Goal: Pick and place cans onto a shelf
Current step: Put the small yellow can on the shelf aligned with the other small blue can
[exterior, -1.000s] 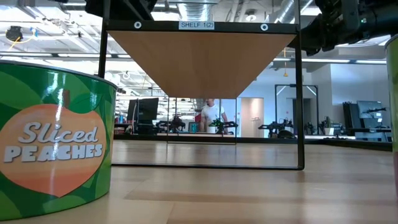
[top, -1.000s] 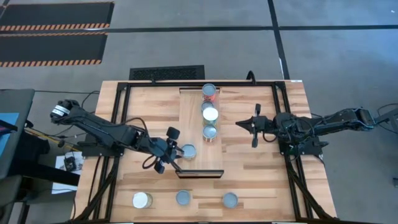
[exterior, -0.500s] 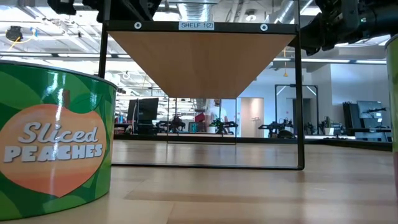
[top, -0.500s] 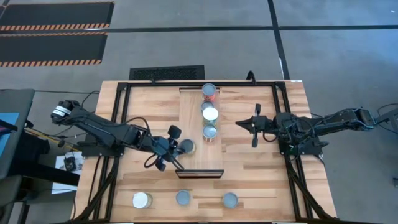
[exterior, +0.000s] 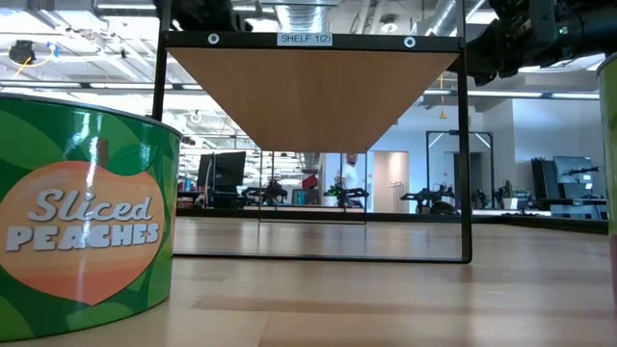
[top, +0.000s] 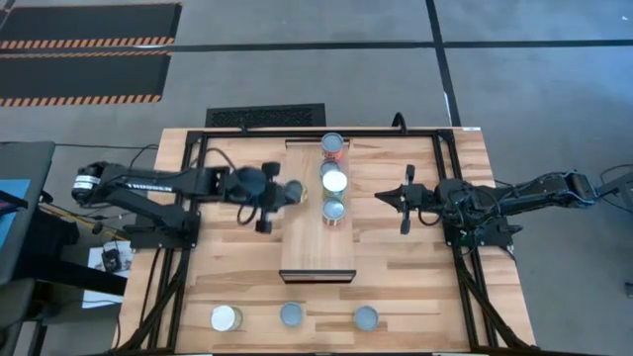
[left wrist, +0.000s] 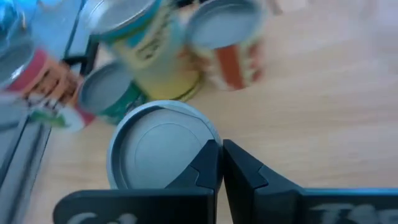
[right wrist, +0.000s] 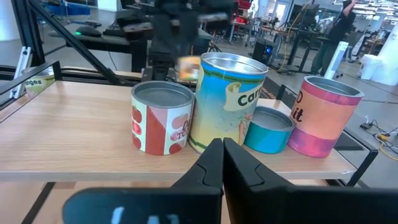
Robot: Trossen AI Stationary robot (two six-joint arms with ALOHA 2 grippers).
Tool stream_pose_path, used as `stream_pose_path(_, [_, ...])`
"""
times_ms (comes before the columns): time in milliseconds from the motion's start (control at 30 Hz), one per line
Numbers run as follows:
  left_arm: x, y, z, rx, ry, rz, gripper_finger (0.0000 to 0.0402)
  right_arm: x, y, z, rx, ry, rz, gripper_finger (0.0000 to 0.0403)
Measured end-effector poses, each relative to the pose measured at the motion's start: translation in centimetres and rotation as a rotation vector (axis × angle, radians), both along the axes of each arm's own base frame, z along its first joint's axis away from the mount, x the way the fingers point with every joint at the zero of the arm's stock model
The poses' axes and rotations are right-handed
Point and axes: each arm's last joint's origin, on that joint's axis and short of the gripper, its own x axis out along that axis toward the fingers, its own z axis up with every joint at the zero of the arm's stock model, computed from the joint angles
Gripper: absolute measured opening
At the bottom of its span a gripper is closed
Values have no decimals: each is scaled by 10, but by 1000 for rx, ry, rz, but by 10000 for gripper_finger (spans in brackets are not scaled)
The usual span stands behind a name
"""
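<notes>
The shelf (top: 316,247) is a long plank raised above the table's middle; the low view shows its underside (exterior: 308,96). Several cans (top: 334,181) stand in a row on its far half, also seen in the right wrist view (right wrist: 227,102). One more can (top: 291,188), silvery top up (left wrist: 155,155), hangs tilted over the shelf's left part from my left gripper (left wrist: 221,163), whose fingers are shut. My right gripper (top: 381,196) hangs shut and level to the right of the shelf (right wrist: 222,155), holding nothing. My left gripper holds the can's upper rim (left wrist: 186,134) between its shut fingers. It comes slanting down from the table's left, and the can is on the fingers' far side. The can is held tilted above the shelf. The finger hides the exact place of contact.
Three cans (top: 226,317) (top: 291,314) (top: 365,317) stand along the table's near edge; the green peaches can (exterior: 82,212) fills the low view's left. Black frame posts (exterior: 465,145) carry the shelf. A person (exterior: 349,178) walks in the room behind.
My left gripper stood open around the can at the shelf's near left. Its fingers have closed on the can's rim, and it has swung toward the table's far edge. The can has been lifted and carried along the shelf's left edge toward the far end, tilted in the grip.
</notes>
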Motion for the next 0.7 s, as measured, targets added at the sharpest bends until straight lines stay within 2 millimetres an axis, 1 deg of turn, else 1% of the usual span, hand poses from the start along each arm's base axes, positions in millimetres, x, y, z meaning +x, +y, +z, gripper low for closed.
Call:
stream_pose_path(167, [7,31,-7,-80,-2,107,1,0,0,0,0,1,0,20])
stream_pose_path(333, [15,55,-4,-112,24,187,0,0,0,0,-1,1,0,16])
stream_pose_path(467, [23,63,-2,-147,65,182,0,0,0,0,-1,1,0,20])
stream_pose_path(700, [39,68,-6,-157,131,188,0,0,0,0,-3,1,0,18])
